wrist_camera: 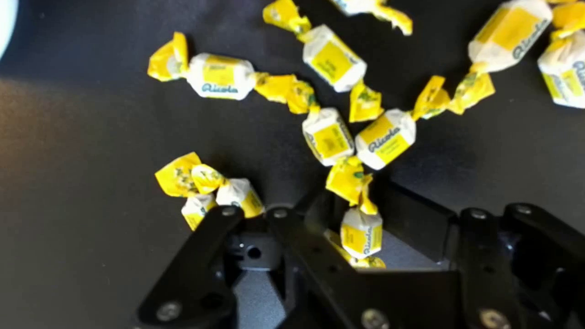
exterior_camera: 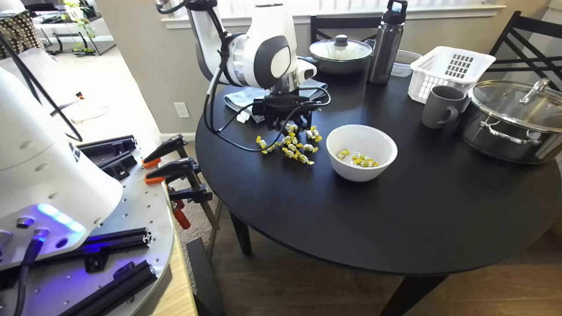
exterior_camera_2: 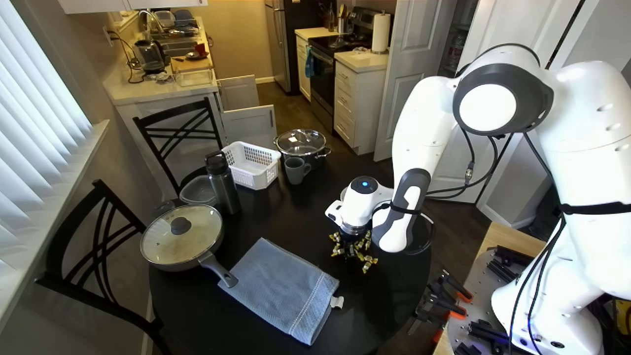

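Hand's [wrist_camera: 354, 205] right down in the pile, jaws apart with one yellow-and-white candy [wrist_camera: 363, 235] between them, lower middle of the wrist view. Can't tell if they're actually pinching it. I count at least nine more candies [wrist_camera: 220, 75] around it on the black table [exterior_camera: 373, 224], several clearly reading "Ricola". In an exterior view there's one white bowl [exterior_camera: 358, 173] mid-frame with some inside, too bunched up to count, then one gray mug [exterior_camera: 441, 107] and one steel pot [exterior_camera: 496, 140] over at the right.
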Robot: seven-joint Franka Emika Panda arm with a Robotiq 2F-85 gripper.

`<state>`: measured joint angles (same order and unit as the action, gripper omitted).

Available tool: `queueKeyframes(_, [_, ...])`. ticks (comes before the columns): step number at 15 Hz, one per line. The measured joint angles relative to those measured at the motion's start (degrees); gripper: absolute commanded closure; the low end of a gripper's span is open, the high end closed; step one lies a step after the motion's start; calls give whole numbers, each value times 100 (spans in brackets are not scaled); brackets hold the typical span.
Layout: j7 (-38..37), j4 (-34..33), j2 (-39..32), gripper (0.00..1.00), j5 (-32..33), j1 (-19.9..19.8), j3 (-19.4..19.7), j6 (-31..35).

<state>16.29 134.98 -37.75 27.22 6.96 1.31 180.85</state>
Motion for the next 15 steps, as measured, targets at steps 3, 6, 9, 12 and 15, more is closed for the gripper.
queueKeyframes(3, [0, -28, 0, 100, -6, 1, -57, 9])
queueKeyframes(6, [0, -42, -6, 100, -9, 8, -114, 10])
queueKeyframes(9, [0, -60, -7, 100, -9, 28, -134, 10])
queueKeyframes(12, [0, -122, -5, 100, -10, 62, -105, 10])
queueKeyframes(15, [0, -154, 17, 100, -10, 81, -84, 10])
